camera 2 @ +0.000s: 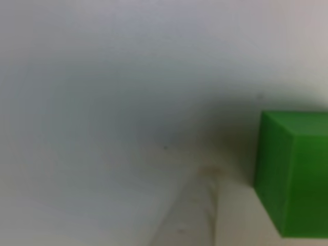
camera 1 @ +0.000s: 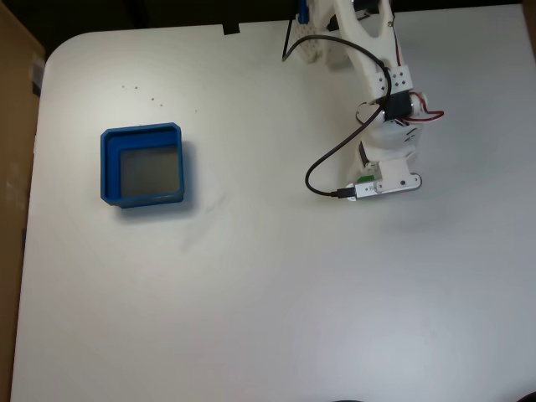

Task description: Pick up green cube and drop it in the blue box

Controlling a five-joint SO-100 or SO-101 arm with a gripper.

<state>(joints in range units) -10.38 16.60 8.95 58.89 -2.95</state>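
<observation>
Where it shows, green cube (camera 2: 294,174) looks plain, matte.

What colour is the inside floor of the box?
Grey, inside blue walls; the fixed view shows the box best.

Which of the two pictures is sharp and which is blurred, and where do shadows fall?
The fixed view is sharp, with a soft shadow beside the blue box; the other view is blurred, the green cube has soft edges, and a dim shadow lies left of it.

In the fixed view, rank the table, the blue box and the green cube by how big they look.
1. The table, largest.
2. The blue box.
3. The green cube, a sliver showing under the arm, so its full size is unsure.
</observation>
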